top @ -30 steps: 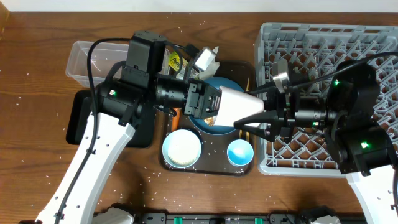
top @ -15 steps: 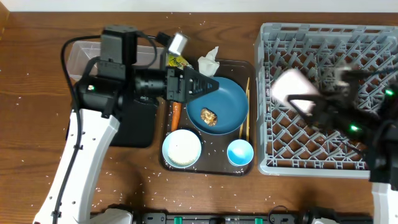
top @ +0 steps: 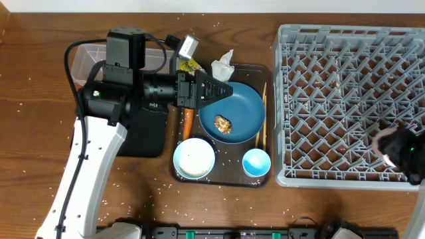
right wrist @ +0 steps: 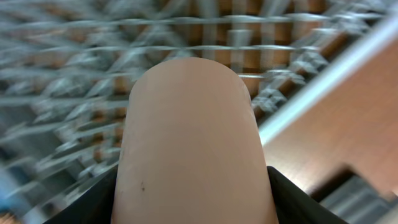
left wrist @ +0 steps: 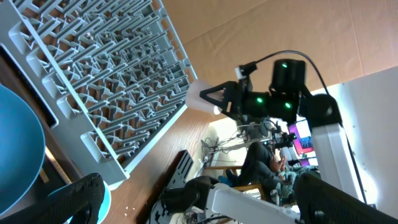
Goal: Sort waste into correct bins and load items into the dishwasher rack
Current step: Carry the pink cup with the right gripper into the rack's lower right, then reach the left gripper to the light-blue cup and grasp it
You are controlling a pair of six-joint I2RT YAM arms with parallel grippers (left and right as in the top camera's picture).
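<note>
Swung to 4 o'clock on the rack (top: 319, 178), my right jaws grip the pink cup (right wrist: 193, 155) for racking; left jaws wait wide.

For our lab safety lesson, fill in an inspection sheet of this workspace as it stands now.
Surface: wooden table, sprinkled with rice grains.
Job's things: rack empty; plate with food lump, white bowl, blue cup and chopsticks on brown tray; carrot beside plate; tissue, wrapper behind it.
Clutter: clear plastic bin and black tray at left, besides rice.
Grippers: left gripper open above plate; right gripper, fingers shut on pink cup.
Cables: black cable loops off left arm.
Surroundings: seated person, screens beyond table.
</note>
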